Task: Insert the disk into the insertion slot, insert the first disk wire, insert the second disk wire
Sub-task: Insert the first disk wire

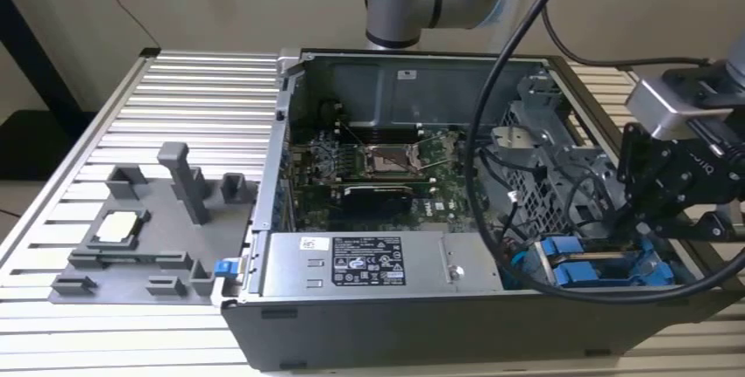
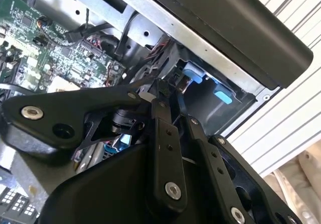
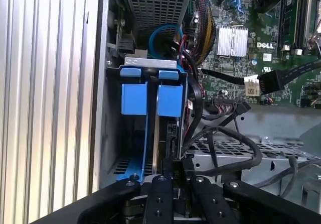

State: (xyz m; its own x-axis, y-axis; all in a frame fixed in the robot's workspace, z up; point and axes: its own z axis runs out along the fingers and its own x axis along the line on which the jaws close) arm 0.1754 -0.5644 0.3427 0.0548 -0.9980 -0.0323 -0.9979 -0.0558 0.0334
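The disk (image 3: 170,101) sits in its slot in the drive bay, blue frame end showing, also seen in the exterior view as the disk (image 1: 582,274) at the case's front right corner. My gripper (image 3: 175,174) hangs right over the disk's rear edge, its fingers (image 3: 159,186) drawn close on a black disk wire connector (image 3: 176,163). The wire (image 3: 193,108) runs along the side of the disk towards the motherboard. In the second wrist view the gripper (image 2: 168,91) reaches down into the bay beside the blue tabs (image 2: 193,76). In the exterior view the gripper (image 1: 643,224) is low over the bay.
A second blue-framed carrier (image 3: 134,98) stands in the slot beside the disk. Loose black cables (image 3: 235,143) cross the metal cage close by. The power supply (image 1: 361,263), the motherboard (image 1: 385,163) and the case wall (image 2: 235,28) hem the bay in. A grey fixture tray (image 1: 140,229) lies at the exterior view's left.
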